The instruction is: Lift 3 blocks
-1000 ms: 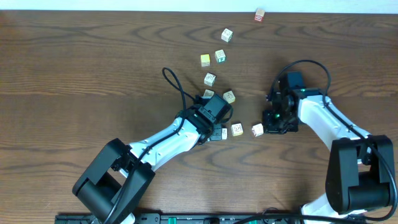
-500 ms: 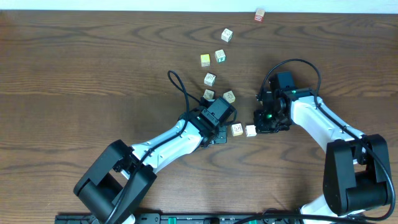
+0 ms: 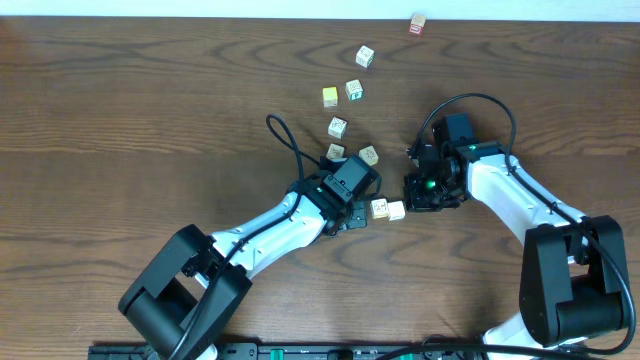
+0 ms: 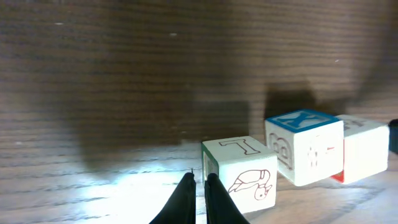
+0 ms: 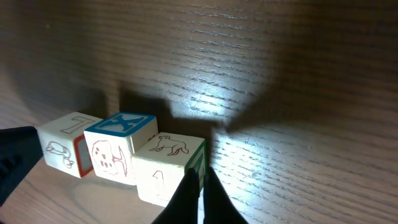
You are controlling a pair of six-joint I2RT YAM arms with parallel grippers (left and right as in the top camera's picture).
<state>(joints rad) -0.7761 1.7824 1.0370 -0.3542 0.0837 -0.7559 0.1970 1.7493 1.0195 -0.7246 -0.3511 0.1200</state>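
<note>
From my station, the left arm reaches in from the lower left of the table (image 3: 150, 100) toward the middle. The left gripper (image 4: 199, 180) is closed with nothing between its fingers. In the left wrist view the tips are down at the tabletop, right against the left edge of the T block (image 4: 239, 177). That cube has a T on top and a small animal outline on the face toward the camera.

Just to its right sits the X block (image 4: 305, 148), with a blue X on top. The third block (image 4: 365, 149) is against that one's far side. In the right wrist view the three pale cubes form one tight row and look to be touching side to side. All three rest flat on the wood, and none is off the surface. From overhead the row lies between the two wrists, and the T block end is mostly hidden under the left gripper.

The right gripper (image 5: 196, 179) is closed on nothing too. Its fingertips are at the outer corner of the third block, and I cannot tell whether they press on it.

Up the table from the row I see loose pale cubes (image 3: 338, 127) scattered, with a yellow-faced cube (image 3: 330, 97) among them. A red cube (image 3: 418, 24) sits at the far edge, well apart.
</note>
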